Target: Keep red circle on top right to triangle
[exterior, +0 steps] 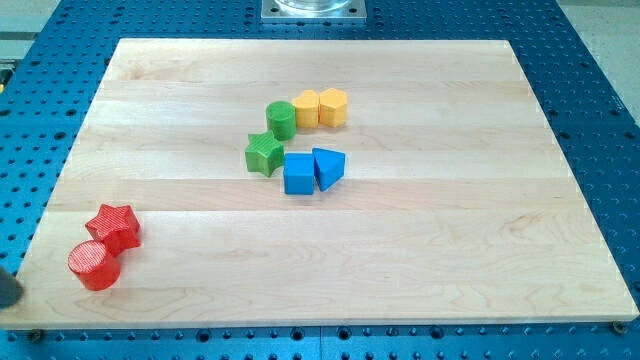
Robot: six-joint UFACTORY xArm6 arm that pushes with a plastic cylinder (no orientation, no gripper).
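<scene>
The red circle [94, 266] lies near the board's bottom-left corner, touching the red star [114, 227] just above and to its right. The blue triangle [328, 167] sits near the board's middle, touching the blue square [298, 174] on its left. The red circle is far to the lower left of the triangle. A dark shape at the view's left edge looks like my tip [8, 296]; it is just left of and below the red circle, off the board, not touching it.
A green star [264, 154] and a green circle [281, 120] stand left of and above the blue pair. Two yellow blocks, a heart and a hexagon [334, 106], sit side by side above them. The wooden board [450, 250] lies on a blue perforated table.
</scene>
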